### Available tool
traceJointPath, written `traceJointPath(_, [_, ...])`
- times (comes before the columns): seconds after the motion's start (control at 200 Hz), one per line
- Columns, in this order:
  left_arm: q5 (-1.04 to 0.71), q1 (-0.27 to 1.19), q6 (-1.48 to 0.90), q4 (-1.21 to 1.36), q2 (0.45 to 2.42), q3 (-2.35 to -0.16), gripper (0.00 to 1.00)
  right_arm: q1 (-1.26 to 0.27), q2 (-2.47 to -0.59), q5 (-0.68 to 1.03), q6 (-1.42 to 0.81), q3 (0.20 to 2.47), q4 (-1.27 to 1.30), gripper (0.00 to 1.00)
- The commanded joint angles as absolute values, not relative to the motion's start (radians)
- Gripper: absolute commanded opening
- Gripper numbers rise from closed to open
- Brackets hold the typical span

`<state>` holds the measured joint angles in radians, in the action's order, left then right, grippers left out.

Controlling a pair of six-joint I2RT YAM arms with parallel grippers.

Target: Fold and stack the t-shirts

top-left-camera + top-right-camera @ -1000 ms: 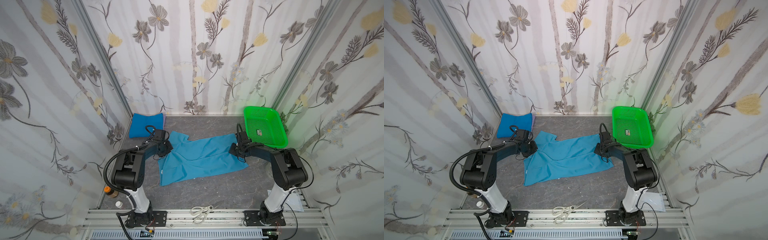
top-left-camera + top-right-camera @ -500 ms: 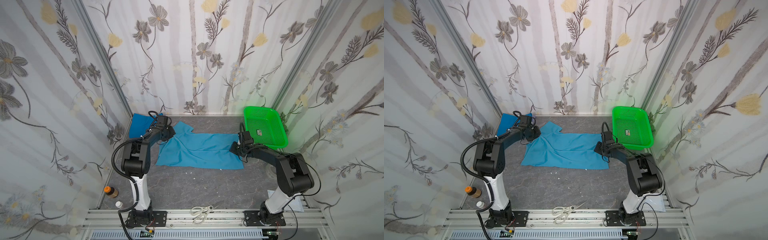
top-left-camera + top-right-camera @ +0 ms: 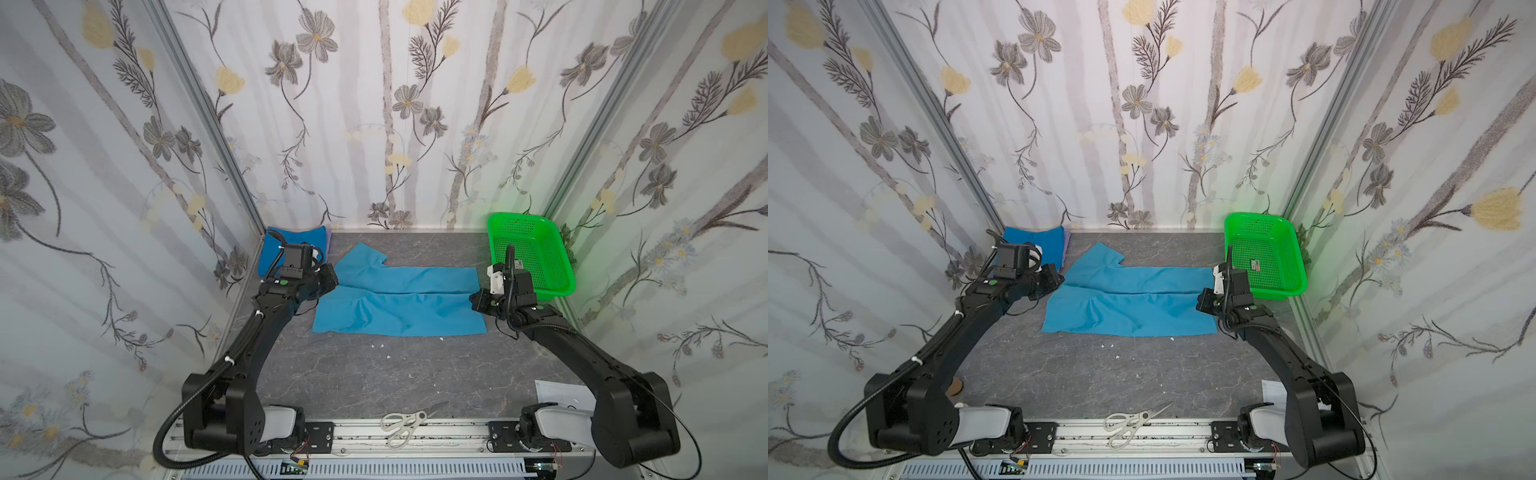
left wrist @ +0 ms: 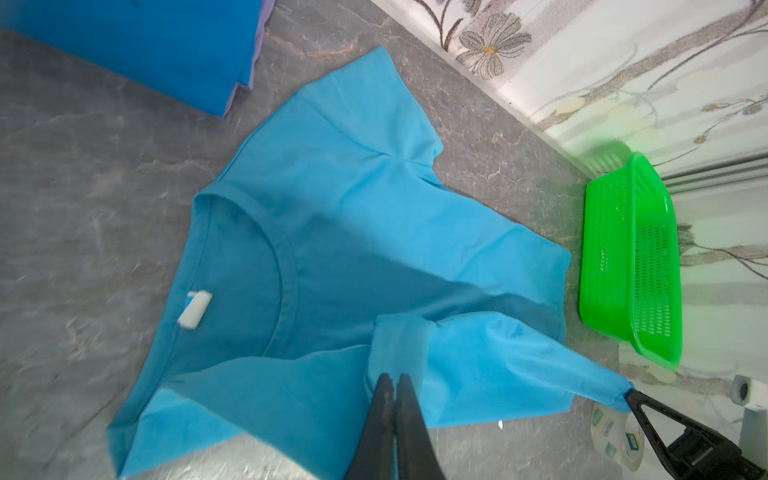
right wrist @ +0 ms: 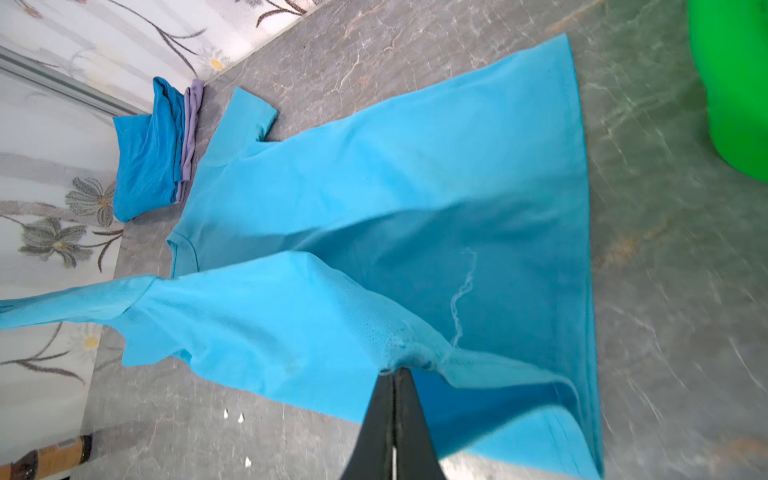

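Front table (image 3: 374, 374) clear; basket (image 3: 555, 286) blocks rt, shirt stack (image 3: 307, 236) lft.

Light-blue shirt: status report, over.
Both shut on shirt: left gripper, right gripper. Held edge stretched between them, raised over the rest. Apart from stack and basket; nothing in the way.

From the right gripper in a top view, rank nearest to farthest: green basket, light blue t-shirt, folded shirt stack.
1. light blue t-shirt, pinched by the right gripper
2. green basket, just beside, far right
3. folded shirt stack, far-left corner
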<state>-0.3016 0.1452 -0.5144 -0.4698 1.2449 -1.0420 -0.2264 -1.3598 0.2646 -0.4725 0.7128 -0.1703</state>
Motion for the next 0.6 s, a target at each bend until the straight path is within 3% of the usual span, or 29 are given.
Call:
traceJointPath(0.0, [-0.264, 0.141, -0.477, -0.574, 1.118, -0.979, 0.00, -0.236, -1.219, 0.287, -0.516, 0.603, -0.209, 0.00])
traceJointPath(0.175, [-0.325, 0.143, -0.501, -0.627, 1.014, -0.908, 0.00, -0.271, -1.046, 0.226, -0.612, 0.500, -0.296, 0.00])
traceJointPath(0.6, [-0.257, 0.150, -0.570, -0.762, 0.692, -0.788, 0.00, -0.271, -0.699, 0.027, -0.779, 0.427, -0.470, 0.00])
